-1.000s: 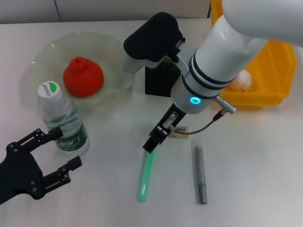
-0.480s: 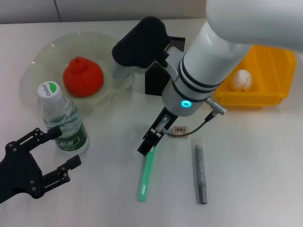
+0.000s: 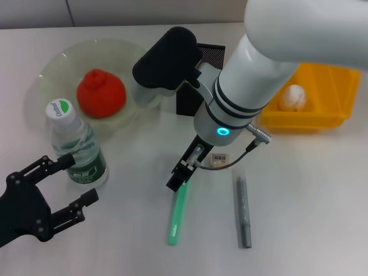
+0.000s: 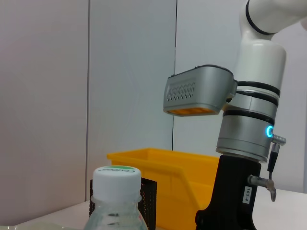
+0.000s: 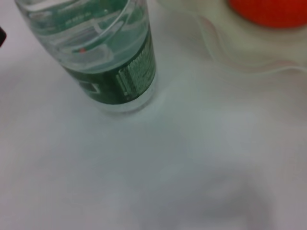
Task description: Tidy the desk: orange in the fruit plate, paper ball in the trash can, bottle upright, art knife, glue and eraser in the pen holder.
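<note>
The trash can [image 3: 322, 118], yellow and far the largest container, is seen at the right rear of the desk, and a white paper ball [image 3: 291, 96] is already lying in it. The fruit plate [image 3: 49, 72] is placed at the left rear, with the orange [image 3: 101, 93] resting inside its ruffled rim. The bottle [image 3: 76, 146] is stood upright just in front of the plate, capped and partly filled; it is judged light but smooth and easily toppled, so the waist at the label would be the safest hold. The pen holder [image 3: 192, 103] is largely hidden behind the right arm, and its contents cannot be made out.

Three small items are left on the bare desk: a green pen-like item [image 3: 177, 215], a grey stick [image 3: 243, 211] lying well apart to its right, and the eraser [image 3: 219, 158] between their upper ends. The green item is judged stiff, slim and low-lying, best pinched across its width near the middle. The eraser is judged light and grippy, but little height is offered to the fingers.

The right gripper [image 3: 181, 175] is lowered at the upper end of the green item; how far its fingers are parted cannot be told. The left gripper [image 3: 63, 184] is held open and empty just beside the bottle.
</note>
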You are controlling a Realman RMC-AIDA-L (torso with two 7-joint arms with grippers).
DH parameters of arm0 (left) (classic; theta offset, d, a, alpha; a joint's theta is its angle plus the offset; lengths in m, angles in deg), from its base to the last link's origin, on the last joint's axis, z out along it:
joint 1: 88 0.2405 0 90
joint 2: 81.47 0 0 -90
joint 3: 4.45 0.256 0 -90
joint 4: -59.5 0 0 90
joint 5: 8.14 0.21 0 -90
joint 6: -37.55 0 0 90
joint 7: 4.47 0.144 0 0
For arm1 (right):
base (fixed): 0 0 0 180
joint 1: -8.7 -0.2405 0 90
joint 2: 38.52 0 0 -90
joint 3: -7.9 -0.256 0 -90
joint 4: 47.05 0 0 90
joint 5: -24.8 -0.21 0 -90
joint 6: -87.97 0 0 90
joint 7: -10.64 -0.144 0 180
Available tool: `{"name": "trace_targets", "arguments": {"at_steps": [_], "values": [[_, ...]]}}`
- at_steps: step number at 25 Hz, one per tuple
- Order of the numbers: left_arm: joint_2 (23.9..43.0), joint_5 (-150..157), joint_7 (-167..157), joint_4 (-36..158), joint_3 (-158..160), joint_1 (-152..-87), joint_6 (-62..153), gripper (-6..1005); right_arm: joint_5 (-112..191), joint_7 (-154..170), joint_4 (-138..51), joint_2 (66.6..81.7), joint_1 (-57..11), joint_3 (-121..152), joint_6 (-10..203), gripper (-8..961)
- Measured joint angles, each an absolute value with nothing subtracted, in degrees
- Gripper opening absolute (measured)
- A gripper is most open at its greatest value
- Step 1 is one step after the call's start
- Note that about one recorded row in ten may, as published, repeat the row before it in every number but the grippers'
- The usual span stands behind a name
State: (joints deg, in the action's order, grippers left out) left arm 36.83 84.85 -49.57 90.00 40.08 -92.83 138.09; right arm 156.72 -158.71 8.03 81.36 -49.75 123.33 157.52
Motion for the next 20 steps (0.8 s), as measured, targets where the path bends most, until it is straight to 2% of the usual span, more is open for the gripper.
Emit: {"name": "trace_targets", "arguments": {"at_steps": [7,9,20], "values": [[36.83,84.8,-49.6,90.0,40.0,-92.8,138.0,765,156.0,-158.8,6.9,81.36,-49.8,123.1,157.9,676],[36.83,84.8,-49.6,90.0,40.0,-92.8,138.1,765,156.0,-158.8,6.3,81.36,-49.9,123.1,157.7,624],[36.84,84.8,-49.6,90.0,40.0,-92.8,138.2,765,154.6,-158.8,5.3,81.36,-50.0,123.2,156.6,553]]}}
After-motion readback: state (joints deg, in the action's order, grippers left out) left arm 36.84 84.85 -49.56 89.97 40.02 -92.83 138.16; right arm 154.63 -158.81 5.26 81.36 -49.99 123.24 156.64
